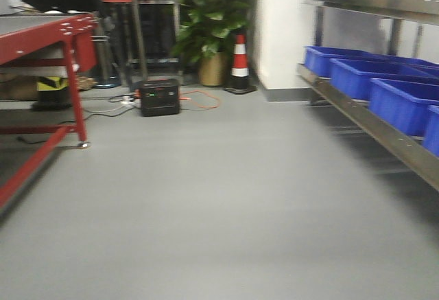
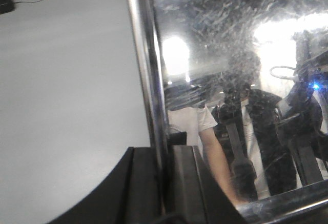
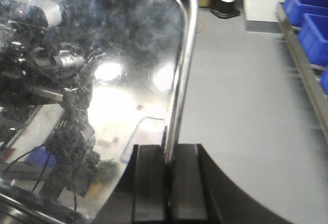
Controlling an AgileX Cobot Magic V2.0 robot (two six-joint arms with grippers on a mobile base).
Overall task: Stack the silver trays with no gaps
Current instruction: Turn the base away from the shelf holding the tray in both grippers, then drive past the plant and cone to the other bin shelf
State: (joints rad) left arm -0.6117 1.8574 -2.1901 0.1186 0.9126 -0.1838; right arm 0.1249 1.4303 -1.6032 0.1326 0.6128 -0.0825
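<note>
Currently: silver tray (image 2: 230, 55), rim pinched in the closed jaws of the left gripper (image 2: 164, 162). The right gripper (image 3: 168, 157) is likewise clamped on a tray rim; it is the same tray.

Risks: the thin, slick rim may slip or twist in the jaws, and a tilted tray would likely seat with a gap.

Clearance: open floor (image 1: 219, 211) ahead, with the red table (image 1: 48, 36) to the left and blue bins (image 1: 357, 73) on the rack to the right, either of which a swinging tray could clip.
</note>
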